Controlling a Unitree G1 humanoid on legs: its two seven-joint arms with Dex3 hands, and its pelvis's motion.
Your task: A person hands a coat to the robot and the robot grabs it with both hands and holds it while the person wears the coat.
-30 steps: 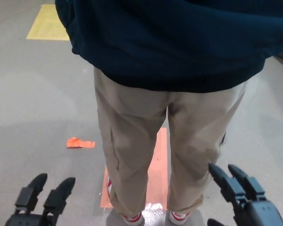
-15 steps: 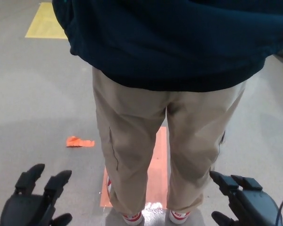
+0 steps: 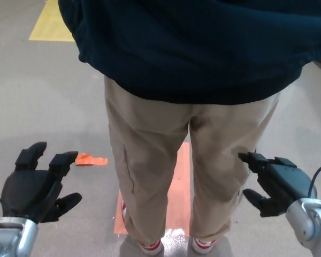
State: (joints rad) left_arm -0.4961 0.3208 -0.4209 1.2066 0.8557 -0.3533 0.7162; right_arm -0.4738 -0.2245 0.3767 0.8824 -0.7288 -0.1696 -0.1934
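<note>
Left hand (image 3: pixel 35 184) and right hand (image 3: pixel 275 179): fingers spread, apparently empty, flanking person (image 3: pixel 192 134).

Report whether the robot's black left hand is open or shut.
Open: the black left hand holds nothing, fingers spread apart above the grey floor.

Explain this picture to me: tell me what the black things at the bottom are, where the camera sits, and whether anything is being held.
The camera sits on a humanoid robot's head and looks down at the floor before it. The two black shapes are its own hands: the left hand at picture left, the right hand at picture right. Both are open, fingers apart, holding nothing. Between them a person stands very close, in beige trousers and with a dark blue coat on the upper body; neither hand touches it. On the grey floor lie an orange scrap, an orange-red rectangle under the person's feet, and a yellow patch at top left.
</note>
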